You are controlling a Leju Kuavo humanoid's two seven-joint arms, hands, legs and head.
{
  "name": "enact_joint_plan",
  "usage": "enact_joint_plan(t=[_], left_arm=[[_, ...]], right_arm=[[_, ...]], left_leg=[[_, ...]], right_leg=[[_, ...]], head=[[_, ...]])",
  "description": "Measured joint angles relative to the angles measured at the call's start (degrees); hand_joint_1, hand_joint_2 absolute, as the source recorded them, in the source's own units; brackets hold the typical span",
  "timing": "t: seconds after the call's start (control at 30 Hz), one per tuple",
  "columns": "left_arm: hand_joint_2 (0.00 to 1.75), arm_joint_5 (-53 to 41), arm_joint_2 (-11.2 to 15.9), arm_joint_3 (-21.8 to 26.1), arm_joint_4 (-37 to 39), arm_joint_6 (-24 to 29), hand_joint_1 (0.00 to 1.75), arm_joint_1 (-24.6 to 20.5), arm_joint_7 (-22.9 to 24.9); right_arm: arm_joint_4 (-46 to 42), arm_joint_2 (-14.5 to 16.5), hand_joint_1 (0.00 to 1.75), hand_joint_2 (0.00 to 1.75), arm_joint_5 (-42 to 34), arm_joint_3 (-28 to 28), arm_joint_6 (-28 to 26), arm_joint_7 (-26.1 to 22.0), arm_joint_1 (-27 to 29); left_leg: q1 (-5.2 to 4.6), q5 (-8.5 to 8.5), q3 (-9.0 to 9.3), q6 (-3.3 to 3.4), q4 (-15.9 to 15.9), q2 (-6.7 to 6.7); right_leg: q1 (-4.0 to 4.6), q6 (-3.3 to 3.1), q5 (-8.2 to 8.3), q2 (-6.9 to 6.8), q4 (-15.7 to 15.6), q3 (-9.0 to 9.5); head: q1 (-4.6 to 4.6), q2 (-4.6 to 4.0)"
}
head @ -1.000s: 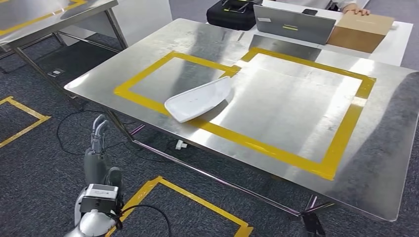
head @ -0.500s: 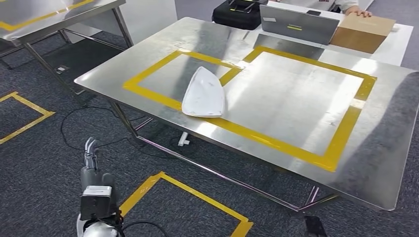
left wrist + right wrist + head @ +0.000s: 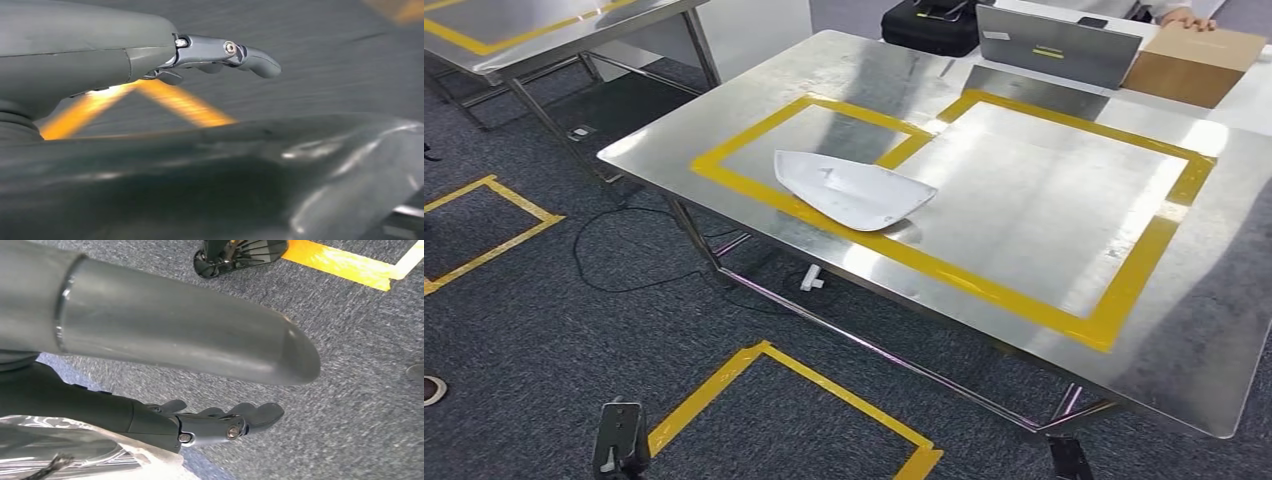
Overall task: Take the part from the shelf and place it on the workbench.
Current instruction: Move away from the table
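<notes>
Head view: the white part (image 3: 856,189) lies on the desk (image 3: 1024,200), across the yellow tape frame's (image 3: 1114,310) dividing strip; placing looks finished, and nothing further seems called for.

Left wrist view: left hand (image 3: 220,55) hangs over carpet, fingers loose, grasping nothing.

Right wrist view: right hand (image 3: 220,422) likewise released.

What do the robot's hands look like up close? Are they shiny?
The left hand has a smooth, matte grey rounded cover and a thick grey thumb. Its fingers are shinier dark grey, with small silver screws at the hinges and rounded tips. The right hand looks much the same: dark fingers with a round screw, and a big smooth grey thumb shaped like a blunt tube.
</notes>
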Motion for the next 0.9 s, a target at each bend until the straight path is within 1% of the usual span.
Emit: enact_joint_plan(t=[0.03,0.07,0.1,0.13,0.17,0.2,0.23,0.27,0.3,0.33,0.37,0.4,0.43,0.47,0.5,0.53,0.57,0.6,0.63,0.67,0.7,0.73,0.77,0.8,0.83,0.87,0.9], left_arm=[[0.0,0.2,-0.1,0.5,1.3,-0.8,0.0,0.0,3.1],[0.0,0.2,-0.1,0.9,2.4,-1.4,0.0,0.1,6.4],[0.0,0.3,-0.2,1.2,3.4,-1.7,0.0,0.3,9.9],[0.0,0.3,-0.3,1.5,4.2,-1.9,0.0,0.5,13.1],[0.0,0.3,-0.5,1.7,4.9,-1.9,0.0,0.8,15.5],[0.0,0.4,-0.7,1.9,5.5,-2.0,0.0,0.9,17.1],[0.0,0.3,-0.9,2.0,5.8,-2.0,0.0,0.9,17.8],[0.0,0.2,-1.2,2.1,6.0,-2.1,0.0,0.8,18.1],[0.0,0.1,-1.4,2.1,6.3,-2.0,0.0,0.7,18.2],[0.0,-0.1,-1.6,2.1,6.5,-1.9,0.0,0.7,18.1],[0.0,-0.3,-1.7,2.1,6.6,-1.5,0.0,0.7,17.8],[0.0,-0.6,-1.7,2.1,6.8,-1.0,0.0,0.7,17.5],[0.0,-0.9,-1.7,2.1,6.9,-0.4,0.0,0.7,17.1],[0.0,-1.1,-1.8,2.1,6.9,0.1,0.0,0.6,16.7],[0.0,-1.3,-1.8,2.1,7.0,0.5,0.0,0.5,16.5],[0.0,-1.4,-1.8,2.2,7.0,0.8,0.0,0.4,16.3],[0.0,-1.5,-1.8,2.2,7.0,1.0,0.0,0.4,16.3],[0.0,-1.5,-1.8,2.2,7.2,1.1,0.0,0.3,16.2],[0.0,-1.5,-1.8,2.2,7.3,1.2,0.0,0.4,16.2],[0.0,-1.5,-1.8,2.2,7.4,1.2,0.0,0.5,16.2],[0.0,-1.5,-1.8,2.2,7.5,1.3,0.0,0.5,16.2],[0.0,-1.6,-1.8,2.2,7.6,1.3,0.0,0.4,16.2],[0.0,-1.6,-1.9,2.2,7.6,1.5,0.0,0.3,16.0],[0.0,-1.6,-1.9,2.2,7.7,1.6,0.0,0.1,15.8],[0.0,-1.7,-1.9,2.2,7.7,1.9,0.0,0.0,15.4],[0.0,-1.7,-1.9,2.2,7.7,2.2,0.0,0.1,15.0],[0.0,-1.8,-1.9,2.2,7.7,2.5,0.0,0.2,14.7]], right_arm=[[0.0,0.0,0.0,0.0,0.2,0.0,-0.1,0.2,0.0],[0.0,0.0,0.0,0.0,0.5,0.0,-0.1,0.3,0.0],[0.0,0.0,0.0,0.0,0.7,0.0,-0.2,0.5,0.0],[0.0,0.0,0.0,0.0,1.0,0.0,-0.3,0.8,-0.1],[0.0,0.0,0.0,0.0,1.2,0.1,-0.3,0.9,-0.2],[0.0,0.0,0.0,0.0,1.5,0.1,-0.4,1.1,-0.2],[0.0,0.0,0.0,0.0,1.7,0.2,-0.6,1.2,-0.2],[0.0,0.0,0.0,0.0,1.8,0.2,-0.7,1.3,-0.2],[0.0,0.0,0.0,0.0,1.9,0.2,-0.7,1.5,-0.1],[0.0,0.0,0.0,0.0,2.1,0.3,-0.8,1.6,-0.1],[0.0,0.0,0.0,0.0,2.3,0.3,-0.8,1.7,-0.1],[0.0,0.0,0.0,0.0,2.4,0.3,-0.7,1.8,-0.1],[0.0,0.0,0.0,0.0,2.5,0.3,-0.7,1.8,-0.1],[0.0,0.0,0.0,0.0,2.5,0.3,-0.6,1.9,-0.1],[0.0,-0.1,0.0,0.0,2.5,0.3,-0.5,1.9,-0.1],[0.0,-0.1,0.0,0.0,2.5,0.3,-0.4,1.9,-0.1],[0.0,-0.1,0.0,0.0,2.5,0.3,-0.3,1.9,-0.1],[0.0,-0.1,0.0,0.0,2.5,0.3,-0.2,2.0,-0.1],[0.0,-0.1,0.0,0.0,2.5,0.3,-0.2,2.0,-0.1],[0.0,-0.1,0.0,0.0,2.5,0.3,-0.2,2.0,-0.2],[0.0,-0.1,0.0,0.0,2.5,0.2,-0.2,2.0,-0.1],[-0.1,-0.1,0.0,0.0,2.5,0.2,-0.2,2.0,-0.1],[-0.1,-0.1,0.0,0.0,2.5,0.2,-0.2,2.0,-0.1],[-0.1,-0.1,0.0,0.0,2.5,0.2,-0.2,2.0,0.0],[-0.1,-0.1,0.0,0.0,2.5,0.2,-0.2,1.8,0.0],[-0.2,-0.1,0.0,0.0,2.5,0.2,-0.3,1.6,0.0],[-0.2,-0.1,0.0,0.0,2.5,0.2,-0.3,1.4,-0.1]], left_leg=[[-0.34,0.41,0.71,0.27,-1.9,1.01],[-0.63,0.27,0.79,0.43,-2.6,1.42],[-0.7,0.38,0.63,0.67,-2.9,0.8],[-0.6,0.57,0.53,0.93,-3.1,0.18],[-0.49,0.81,0.5,1.23,-3.4,-0.46],[-0.36,1.08,0.47,1.6,-3.7,-1.11],[-0.24,1.28,0.42,1.87,-3.8,-1.76],[-0.25,1.37,0.32,2.05,-3.8,-2.51],[-0.25,1.44,0.25,2.17,-3.8,-3.31],[-0.27,1.47,0.23,2.22,-3.7,-4.11],[-0.28,1.48,0.24,2.24,-3.7,-4.89],[-0.27,1.49,0.27,2.24,-3.6,-5.69],[-0.24,1.46,0.28,2.19,-3.4,-6.51],[-0.22,1.4,0.22,2.07,-3.2,-7.25],[-0.25,1.32,0.02,1.91,-2.8,-7.95],[-0.21,1.31,-0.29,1.66,-2.5,-8.57],[-0.15,1.38,-0.65,1.37,-2.3,-9.14],[-0.06,1.54,-0.98,1.07,-2.1,-9.75],[0.03,1.66,-1.21,0.78,-2.1,-10.26],[0.01,1.39,-1.46,0.47,-1.8,-9.71],[0.02,0.53,-2.07,0.12,-0.5,-8.56],[0.09,-0.94,-3.18,-0.22,2.0,-7.05],[0.23,-2.81,-4.78,-0.59,5.5,-5.43],[0.47,-4.57,-6.6,-0.86,9.5,-4.68],[0.67,-5.61,-8.02,-1.05,12.6,-4.36],[0.81,-5.67,-8.64,-1.13,14.0,-4.21],[0.9,-4.68,-8.22,-1.12,13.3,-4.07]], right_leg=[[0.14,0.14,-0.03,-0.54,0.0,-0.08],[0.26,0.29,-0.04,-1.14,0.1,-0.16],[0.29,0.48,-0.05,-1.82,0.0,-0.19],[0.22,0.71,-0.3,-1.97,0.1,-0.33],[0.1,0.91,-0.92,-1.23,0.6,-0.59],[0.0,1.08,-2.09,0.05,2.1,-1.25],[-0.07,1.18,-3.81,1.7,4.9,-2.53],[-0.05,1.2,-5.67,2.99,8.6,-4.13],[0.0,1.22,-7.21,3.62,12.5,-5.85],[0.04,1.25,-7.87,3.88,15.2,-7.13],[0.07,1.25,-7.4,3.97,15.9,-7.5],[0.05,1.24,-5.82,4.09,14.2,-6.76],[-0.05,1.2,-3.56,4.61,10.6,-5.11],[-0.22,1.17,-1.9,5.92,6.8,-3.29],[-0.46,1.13,-0.79,7.33,3.4,-1.68],[-0.58,1.09,-0.4,8.46,1.5,-0.65],[-0.6,1.01,-0.66,9.08,0.9,-0.25],[-0.53,0.85,-0.6,8.75,0.6,-0.11],[-0.5,0.61,-0.5,8.13,0.7,-0.09],[-0.55,0.35,-0.39,7.49,0.6,-0.03],[-0.62,0.08,-0.29,6.71,0.4,0.03],[-0.66,-0.14,-0.27,5.84,0.3,0.1],[-0.57,-0.28,-0.32,4.9,0.3,0.16],[-0.49,-0.4,-0.4,3.94,0.3,0.17],[-0.42,-0.46,-0.47,3.03,0.3,0.19],[-0.38,-0.48,-0.55,2.21,0.3,0.23],[-0.35,-0.49,-0.63,1.47,0.3,0.31]], head=[[0.02,0.0],[0.02,0.0],[-0.01,0.0],[0.0,0.0],[-0.03,0.0],[0.02,0.0],[0.13,0.0],[0.25,0.0],[0.36,0.0],[0.4,0.0],[0.39,0.0],[0.39,0.0],[0.39,0.0],[0.39,0.0],[0.34,0.0],[0.33,0.0],[0.3,0.0],[0.3,0.0],[0.34,0.0],[0.25,0.0],[0.1,0.0],[-0.06,0.0],[-0.21,0.0],[-0.28,0.0],[-0.27,0.0],[-0.28,0.0],[-0.28,0.0]])
